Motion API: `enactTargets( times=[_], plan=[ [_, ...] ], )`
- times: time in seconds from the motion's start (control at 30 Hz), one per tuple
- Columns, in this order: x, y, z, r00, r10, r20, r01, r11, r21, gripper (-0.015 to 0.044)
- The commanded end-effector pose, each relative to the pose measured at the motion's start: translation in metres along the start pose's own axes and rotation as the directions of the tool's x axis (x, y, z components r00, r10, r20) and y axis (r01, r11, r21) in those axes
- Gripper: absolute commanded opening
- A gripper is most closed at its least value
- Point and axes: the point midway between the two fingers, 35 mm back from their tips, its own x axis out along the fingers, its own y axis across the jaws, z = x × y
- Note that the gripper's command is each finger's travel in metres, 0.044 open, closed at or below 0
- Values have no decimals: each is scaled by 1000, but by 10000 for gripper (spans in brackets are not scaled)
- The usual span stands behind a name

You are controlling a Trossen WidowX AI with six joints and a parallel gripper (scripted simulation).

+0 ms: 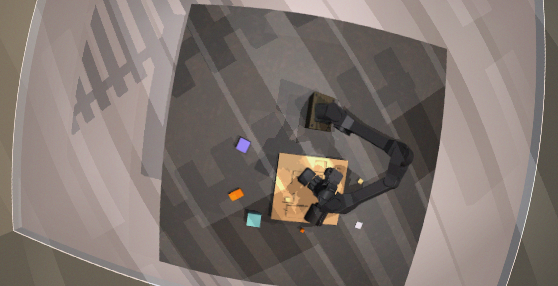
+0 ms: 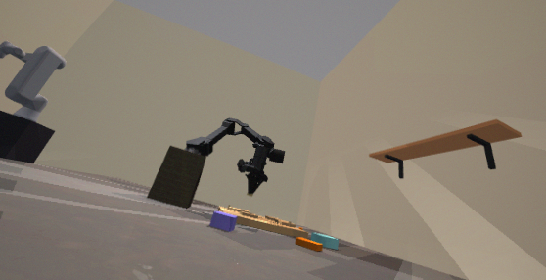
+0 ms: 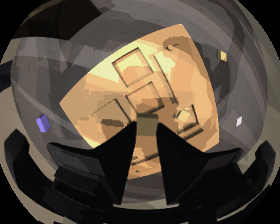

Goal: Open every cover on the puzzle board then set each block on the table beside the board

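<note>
My gripper (image 2: 250,191) is shut on a small olive-tan block (image 3: 147,125) and holds it above the wooden puzzle board (image 1: 280,184) (image 2: 274,226) (image 3: 200,75). The wrist view shows several square outlines on the board; I cannot tell which are wells or covers. A pale piece (image 3: 184,116) is at the board's right part. Off the board lie a purple block (image 1: 243,145) (image 2: 223,221) (image 3: 43,123), an orange block (image 1: 236,194) (image 2: 308,244) and a teal block (image 1: 254,219) (image 2: 325,241). The arm hides part of the board in the top view.
A small yellowish piece (image 1: 360,181) (image 3: 222,56) and a small white piece (image 1: 358,225) (image 3: 239,121) lie beyond the board's right side. A tiny orange piece (image 1: 302,230) lies off its lower edge. My arm's dark pedestal (image 2: 178,178) stands behind the board.
</note>
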Motion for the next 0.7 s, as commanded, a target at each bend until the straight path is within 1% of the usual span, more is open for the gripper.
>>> enactTargets(
  times=[0.0,0.67],
  plan=[
    [-8,-1,0,1000,4,-4,-4,1000,-8,80],
    [-5,-59,43,999,36,-18,-36,999,-8,80]
  ],
)
